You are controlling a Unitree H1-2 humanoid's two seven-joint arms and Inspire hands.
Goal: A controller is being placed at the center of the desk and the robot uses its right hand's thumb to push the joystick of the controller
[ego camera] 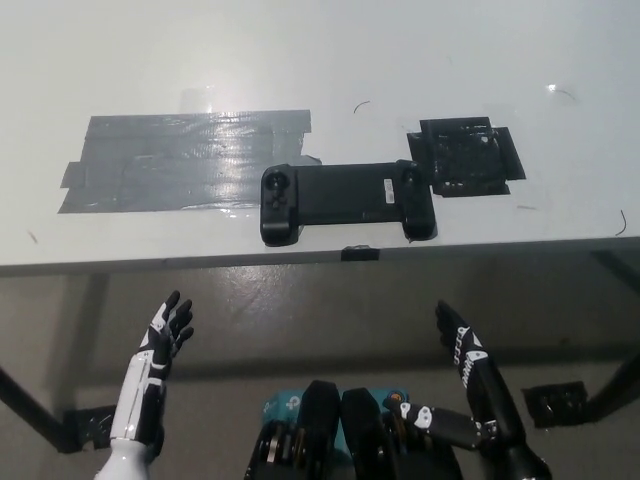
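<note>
The black controller (347,201) lies flat near the desk (400,50) front edge, untouched, while the white left hand (166,333) and black right hand (470,365) hang below it, fingers spread, empty.

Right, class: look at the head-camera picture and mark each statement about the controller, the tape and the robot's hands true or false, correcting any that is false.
1. The controller lies on the desk near its front edge. True.
2. The right hand is pressing the controller's joystick. False: it hangs below the desk edge, apart from the controller.
3. A grey tape patch lies on the desk at the controller's left. True.
4. The left hand holds the controller. False: it is open, below the desk, holding nothing.
5. A black tape patch sits by the controller's right end. True.
</note>
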